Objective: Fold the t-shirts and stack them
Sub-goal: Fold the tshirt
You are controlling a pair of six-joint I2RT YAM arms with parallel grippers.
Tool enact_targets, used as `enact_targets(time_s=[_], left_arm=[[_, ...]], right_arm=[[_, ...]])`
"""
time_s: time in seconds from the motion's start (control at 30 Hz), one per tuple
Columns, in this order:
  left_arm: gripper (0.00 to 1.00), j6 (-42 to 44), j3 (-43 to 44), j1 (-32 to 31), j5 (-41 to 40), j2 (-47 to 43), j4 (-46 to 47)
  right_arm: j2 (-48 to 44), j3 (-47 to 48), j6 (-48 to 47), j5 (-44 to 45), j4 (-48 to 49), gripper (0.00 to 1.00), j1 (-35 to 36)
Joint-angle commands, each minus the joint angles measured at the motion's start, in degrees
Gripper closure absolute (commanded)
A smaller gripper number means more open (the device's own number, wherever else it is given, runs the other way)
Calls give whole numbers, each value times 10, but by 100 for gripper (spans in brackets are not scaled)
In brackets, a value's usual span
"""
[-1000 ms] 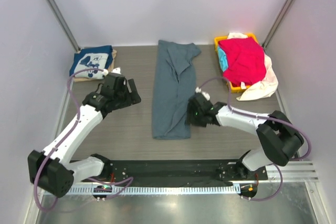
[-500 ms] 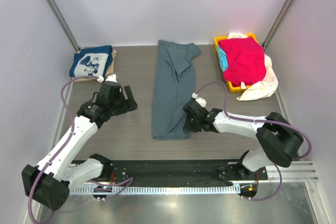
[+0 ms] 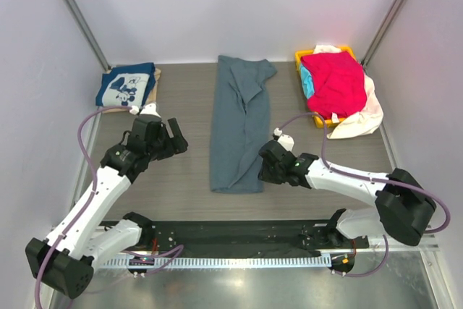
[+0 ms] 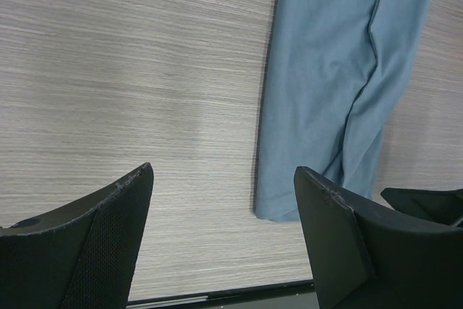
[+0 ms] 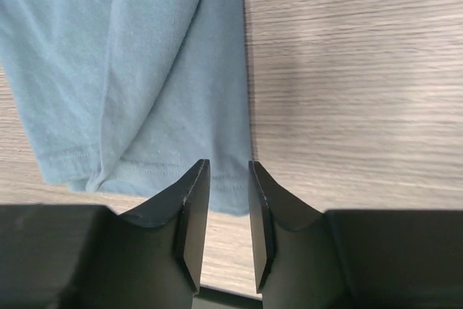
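Note:
A slate blue-grey t-shirt [image 3: 239, 124], folded into a long strip, lies in the middle of the table. My right gripper [image 3: 265, 165] hovers at its near right corner. In the right wrist view the jaws [image 5: 228, 168] stand a narrow gap apart over the hem [image 5: 166, 99], with nothing pinched. My left gripper [image 3: 176, 137] is wide open over bare table left of the shirt; its wrist view shows the shirt's near left corner [image 4: 340, 70] between the fingertips [image 4: 224, 171]. A folded navy tee with white cartoon print [image 3: 126, 86] sits on a tan one [image 3: 155, 77] at the back left.
A yellow basket [image 3: 323, 53] at the back right holds a red tee [image 3: 335, 83], a turquoise one [image 3: 307, 82] and a cream one [image 3: 362, 117] that spills over its side. Walls close in the left, right and back. A black base rail [image 3: 231, 235] runs along the near edge.
My left gripper has drawn back toward the near left, away from the shirt. The right gripper has shifted down to the shirt's near right corner, its arm swinging out to the right.

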Motion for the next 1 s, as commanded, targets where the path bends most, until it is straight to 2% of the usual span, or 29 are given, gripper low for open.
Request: enact_targets(time_s=[0.0,0.3,0.43,0.47,0.57,0.6,0.7,0.87,0.97], left_arm=[[20,4,2,0,4,-20,7],[18,58,41,-1,-30,-44,-76],[16,62,30,-1,-35,-64,-72],[15,62,28,0,-33,-66,-68],[15,66,32,0,-35,-61,-69],[15,66,32,0,-33,-59,-69],[15,68,32,0,-26,-54,-70],[15,68,30,-1,-20,-54,-67],[15,69,30,-1,-19,-49,-66]], right_arm=[[-28,11,8,39,-35,66,6],[50,23,9,32,-4,64,19],[79,37,12,37,1,66,32],[83,38,12,37,1,68,34],[93,38,12,40,3,89,35],[90,38,12,41,1,99,35],[73,50,11,52,-34,99,38],[-39,104,35,111,-158,99,74],[-103,62,99,126,-202,99,109]])
